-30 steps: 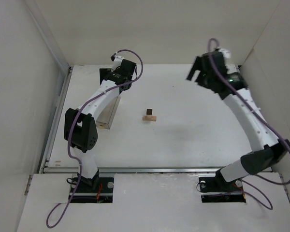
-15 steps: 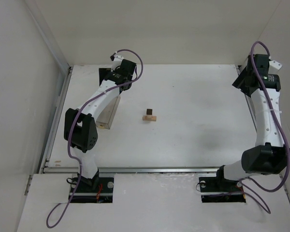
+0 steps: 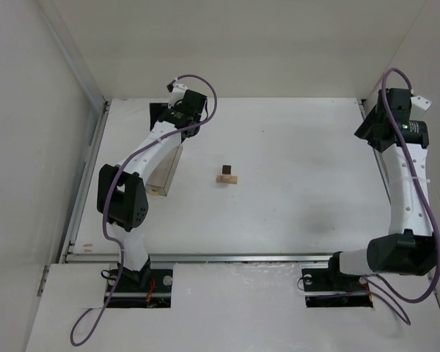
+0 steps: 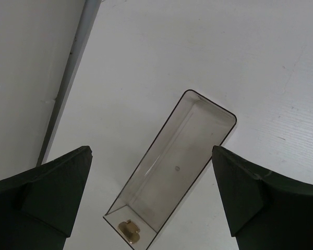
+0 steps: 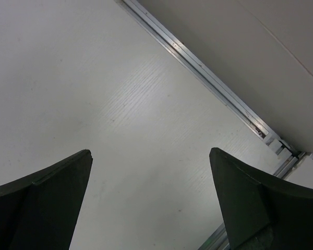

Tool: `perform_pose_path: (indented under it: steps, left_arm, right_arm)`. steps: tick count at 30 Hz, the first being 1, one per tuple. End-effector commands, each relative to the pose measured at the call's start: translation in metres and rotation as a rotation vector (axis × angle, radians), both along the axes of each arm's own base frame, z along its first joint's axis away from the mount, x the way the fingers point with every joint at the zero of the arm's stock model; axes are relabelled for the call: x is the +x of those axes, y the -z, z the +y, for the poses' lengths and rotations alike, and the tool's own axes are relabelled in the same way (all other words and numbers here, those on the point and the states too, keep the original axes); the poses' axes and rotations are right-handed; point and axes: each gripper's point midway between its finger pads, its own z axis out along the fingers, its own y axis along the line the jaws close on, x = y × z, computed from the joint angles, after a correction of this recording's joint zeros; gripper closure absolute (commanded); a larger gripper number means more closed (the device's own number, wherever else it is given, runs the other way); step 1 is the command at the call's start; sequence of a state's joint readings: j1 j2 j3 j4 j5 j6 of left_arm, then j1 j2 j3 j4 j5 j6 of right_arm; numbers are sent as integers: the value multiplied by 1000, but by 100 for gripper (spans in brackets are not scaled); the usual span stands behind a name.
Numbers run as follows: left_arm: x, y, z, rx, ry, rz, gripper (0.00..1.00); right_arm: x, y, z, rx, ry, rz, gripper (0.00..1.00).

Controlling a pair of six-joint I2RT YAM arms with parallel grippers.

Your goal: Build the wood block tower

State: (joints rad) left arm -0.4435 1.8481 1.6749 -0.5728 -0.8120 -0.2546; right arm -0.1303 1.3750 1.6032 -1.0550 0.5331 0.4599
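Note:
The wood block tower stands mid-table in the top view: a dark brown cube (image 3: pixel 226 170) sits on a pale tan oblong block (image 3: pixel 227 178). My left gripper (image 3: pixel 166 117) is at the back left, far from the blocks, open and empty. In the left wrist view the left gripper (image 4: pixel 150 148) hangs above the clear plastic box. My right gripper (image 3: pixel 374 128) is by the table's right edge, open and empty. The right wrist view shows the right gripper (image 5: pixel 149 151) over bare white table. The blocks show in neither wrist view.
A clear rectangular plastic box (image 3: pixel 165 170) lies left of the blocks, under the left arm; it also shows in the left wrist view (image 4: pixel 182 151). A small tan piece (image 4: pixel 129 230) lies at its near end. A metal rail (image 5: pixel 198 65) runs along the right wall.
My right arm has swung from the back middle of the table out to the right edge. The left arm and the blocks have not moved.

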Motion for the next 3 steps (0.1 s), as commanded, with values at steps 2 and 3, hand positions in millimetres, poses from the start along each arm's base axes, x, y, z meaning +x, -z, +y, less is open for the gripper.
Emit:
perform_pose_path:
  steps: [2, 3]
  left_arm:
    - [-4, -13, 3, 0, -7, -35, 0]
    - [-4, -13, 3, 0, -7, -35, 0]
  right_arm:
    - [-5, -23, -2, -40, -6, -83, 0]
    - [-7, -30, -2, -44, -6, -111, 0]
